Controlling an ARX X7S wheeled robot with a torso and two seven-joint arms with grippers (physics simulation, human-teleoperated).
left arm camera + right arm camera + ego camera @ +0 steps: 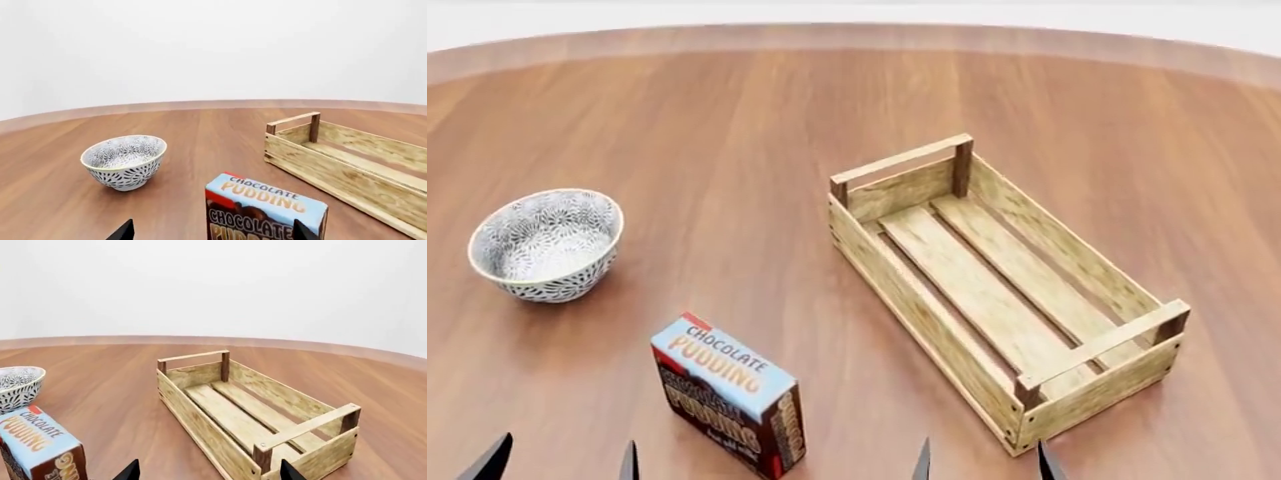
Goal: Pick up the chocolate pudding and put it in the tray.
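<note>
Plainly: chocolate pudding (727,408) | label "CHOCOLATE PUDDING" | on table (721,150)

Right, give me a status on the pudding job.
Nothing is done yet. The pudding box stands on the table between the bowl and the wooden tray, and the tray holds nothing. Nothing is in hand: the left gripper and right gripper show only open fingertips at the head view's bottom edge, touching nothing. Still left: grasp the box, lift it, and set it in the tray.
</note>
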